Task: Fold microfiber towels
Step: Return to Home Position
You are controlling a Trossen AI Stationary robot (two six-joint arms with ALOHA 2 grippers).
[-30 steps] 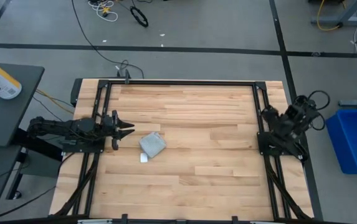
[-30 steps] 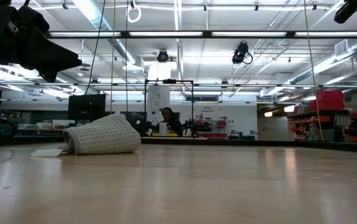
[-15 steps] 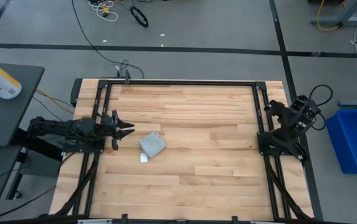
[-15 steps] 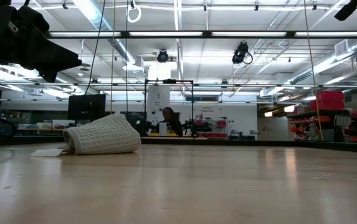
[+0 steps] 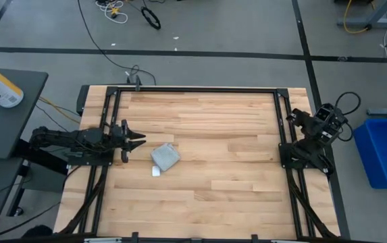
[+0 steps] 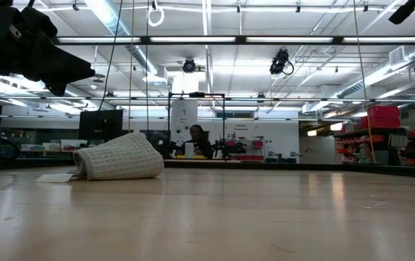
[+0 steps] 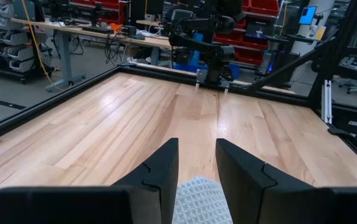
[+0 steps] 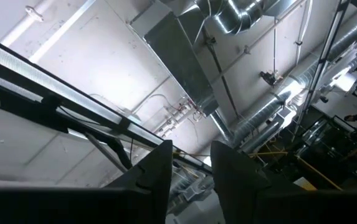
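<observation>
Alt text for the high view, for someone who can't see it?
A folded grey-blue towel lies left of centre on the wooden table. The left gripper sits just beside it; the right arm is tucked at the right edge.

The high camera hung far up and looked straight down on the whole pale wooden table (image 5: pixel 234 135). The low camera sat at table-top height and looked level across the boards into the room behind. Both saw the small folded grey-blue cloth (image 5: pixel 165 156), and it lay near the low camera. The left wrist camera looked past the left gripper (image 7: pixel 195 142) across the same table to the far black arm (image 7: pixel 197 28). The right wrist camera looked past the right gripper (image 8: pixel 190 144) up at silver ceiling pipes (image 8: pixel 231 12)
</observation>
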